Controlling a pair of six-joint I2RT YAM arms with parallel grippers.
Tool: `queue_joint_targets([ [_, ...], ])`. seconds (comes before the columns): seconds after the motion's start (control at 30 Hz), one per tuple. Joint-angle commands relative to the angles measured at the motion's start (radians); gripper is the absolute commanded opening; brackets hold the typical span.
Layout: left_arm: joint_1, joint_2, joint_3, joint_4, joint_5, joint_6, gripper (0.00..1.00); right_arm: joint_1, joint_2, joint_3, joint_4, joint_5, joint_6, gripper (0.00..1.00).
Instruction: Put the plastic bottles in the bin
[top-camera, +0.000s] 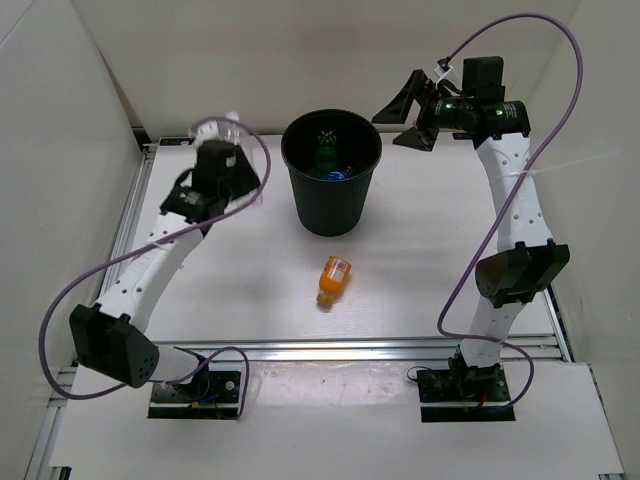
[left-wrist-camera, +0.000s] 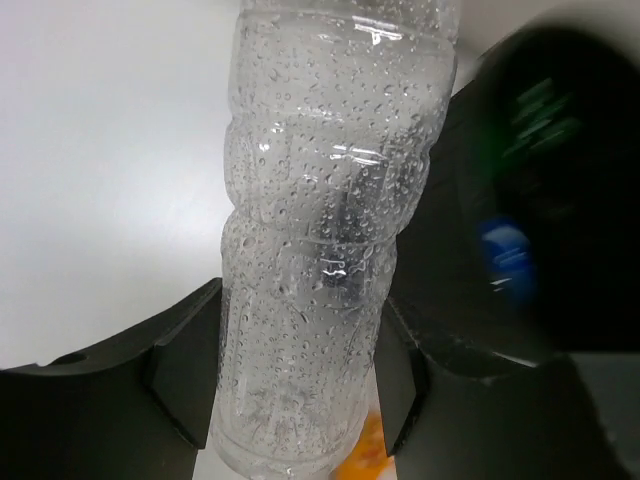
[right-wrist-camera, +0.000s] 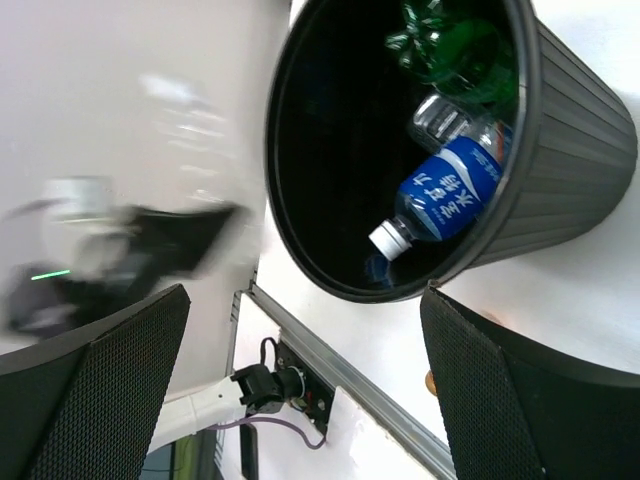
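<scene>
While the left pincer (left-wrist-camera: 296, 385) presses both fingers against the sides of the plain clear bottle (left-wrist-camera: 335, 200) (beaded with droplets), left of the bin (top-camera: 331, 205), the right pincer (top-camera: 412, 118) hangs wide open and empty near the bin's far right. The orange bottle (top-camera: 334, 280) lies on the counter (top-camera: 420, 290) in front of the bin; the green bottle (right-wrist-camera: 455, 45) and the blue-labelled bottle (right-wrist-camera: 450, 195) lie inside it.
</scene>
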Motion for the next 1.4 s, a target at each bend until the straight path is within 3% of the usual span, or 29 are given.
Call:
queue_joint_targets([
  [0.0, 0.001, 0.003, 0.247, 0.041, -0.025, 0.073, 0.48, -0.005, 0.005, -0.022, 0.008, 0.0, -0.014, 1.0],
  [0.17, -0.056, 0.214, 0.669, 0.041, 0.097, 0.135, 0.48, -0.015, 0.005, -0.041, 0.008, 0.019, -0.005, 1.0],
  [0.3, -0.094, 0.434, 0.809, 0.032, 0.198, 0.147, 0.51, -0.047, -0.008, -0.064, 0.008, 0.019, 0.004, 1.0],
  [0.43, -0.128, 0.52, 0.832, 0.032, 0.279, 0.117, 0.56, -0.087, -0.043, -0.113, -0.001, 0.028, 0.004, 1.0],
  [0.5, -0.162, 0.529, 0.807, 0.032, 0.289, 0.117, 0.65, -0.1, -0.069, -0.133, -0.001, 0.037, 0.004, 1.0],
  [0.53, -0.171, 0.529, 0.793, 0.032, 0.289, 0.129, 0.79, -0.111, -0.069, -0.153, -0.001, 0.037, 0.004, 1.0],
  [0.57, -0.171, 0.517, 0.78, 0.032, 0.279, 0.138, 1.0, -0.111, -0.078, -0.153, -0.001, 0.046, 0.004, 1.0],
  [0.6, -0.171, 0.506, 0.767, 0.032, 0.269, 0.138, 1.0, -0.111, -0.087, -0.17, -0.001, 0.047, 0.004, 1.0],
  [0.77, -0.171, 0.317, 0.705, 0.032, 0.099, 0.219, 1.0, -0.111, -0.148, -0.303, 0.004, 0.065, 0.026, 1.0],
  [0.8, -0.171, 0.277, 0.685, 0.032, -0.005, 0.229, 1.0, -0.111, -0.165, -0.35, 0.013, 0.065, 0.047, 1.0],
  [0.9, -0.139, 0.108, 0.581, 0.032, -0.145, 0.201, 1.0, -0.101, -0.225, -0.551, 0.053, 0.065, 0.047, 1.0],
  [1.07, -0.057, -0.174, 0.304, 0.032, -0.227, 0.153, 1.0, -0.047, -0.338, -0.826, 0.135, 0.099, 0.088, 1.0],
  [1.2, -0.013, -0.355, 0.086, 0.0, -0.239, 0.125, 1.0, 0.008, -0.403, -1.109, 0.305, 0.128, 0.145, 1.0],
  [1.37, 0.021, -0.471, -0.01, -0.21, -0.248, 0.065, 1.0, 0.184, -0.314, -1.127, 0.317, 0.232, 0.146, 1.0],
])
